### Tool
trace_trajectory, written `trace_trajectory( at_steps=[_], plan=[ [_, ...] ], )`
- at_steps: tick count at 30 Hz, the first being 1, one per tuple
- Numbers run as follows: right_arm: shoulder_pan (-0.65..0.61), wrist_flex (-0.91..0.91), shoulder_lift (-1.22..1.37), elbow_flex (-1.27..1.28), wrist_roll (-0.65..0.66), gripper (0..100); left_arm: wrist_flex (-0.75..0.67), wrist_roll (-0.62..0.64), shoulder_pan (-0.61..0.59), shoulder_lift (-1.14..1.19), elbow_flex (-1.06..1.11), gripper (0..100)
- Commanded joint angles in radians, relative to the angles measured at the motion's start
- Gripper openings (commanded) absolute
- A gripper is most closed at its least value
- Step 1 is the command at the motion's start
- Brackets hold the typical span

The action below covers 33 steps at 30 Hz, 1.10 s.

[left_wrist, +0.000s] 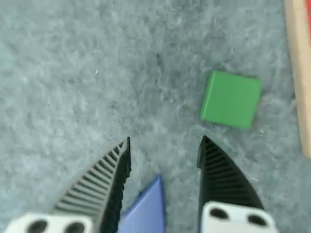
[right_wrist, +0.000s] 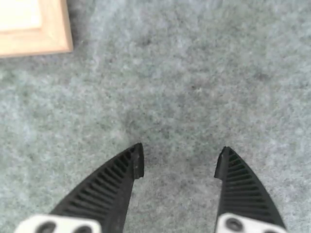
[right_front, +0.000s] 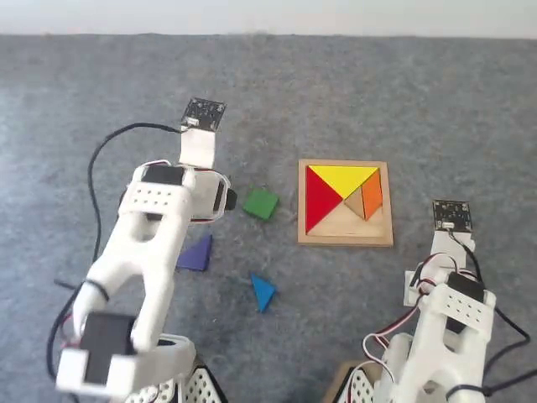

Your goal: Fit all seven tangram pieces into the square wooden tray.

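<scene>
**Item 1, square wooden tray** [right_front: 301, 201]: lying on the grey worktop [right_front: 403, 101] and serving as the landmark for every entry below. It is carrying a red triangle [right_front: 321, 208], a yellow triangle [right_front: 344, 178] and an orange piece [right_front: 370, 200]. The part of its floor nearest my arms is lying bare.

**Item 2, green square** [right_front: 261, 204]: lying just beside the tray, on the side facing my left arm, not touching the rim.

**Item 3, violet piece** [right_front: 195, 253]: lying farther from the tray than the green square.

**Item 4, blue triangle** [right_front: 263, 291]: lying off the tray's corner nearest my left arm's base, well apart from it.

**Item 5, left claw** [left_wrist: 165, 141]: I am holding it wide and empty over the worktop, with the green square between it and the tray. A corner of the violet piece is showing between the jaws.

**Item 6, right claw** [right_wrist: 181, 148]: hanging wide and empty over bare worktop, just off a tray corner.

**Handling note:** I am judging the green square to be the next pick. I should be centring my left claw over it, squaring the jaws to two opposite flat edges rather than corners, and lowering fully before closing.

**Markings:** I am finding no readable writing on the tray or pieces.
</scene>
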Motion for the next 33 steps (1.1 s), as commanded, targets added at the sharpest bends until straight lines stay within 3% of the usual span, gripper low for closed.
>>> trace_trajectory(
  at_steps=[1,9,19,30,33],
  plan=[
    [-0.010,-0.013,-0.028,-0.003,0.012,24.8,0.052,-0.017,0.014,0.169,-0.191,22],
    [-0.010,-0.013,-0.028,-0.003,0.012,24.8,0.226,-0.009,0.066,0.466,-0.526,26],
    [-0.010,-0.018,-0.028,-0.003,0.012,24.8,0.226,-0.066,0.190,0.485,-0.570,26],
    [0.004,0.002,-0.031,-0.014,0.014,24.8,0.224,-0.046,0.176,0.681,-0.656,26],
    [0.084,0.041,-0.058,-0.044,0.068,24.8,0.227,-0.046,0.176,0.704,-0.687,26]
  ],
)
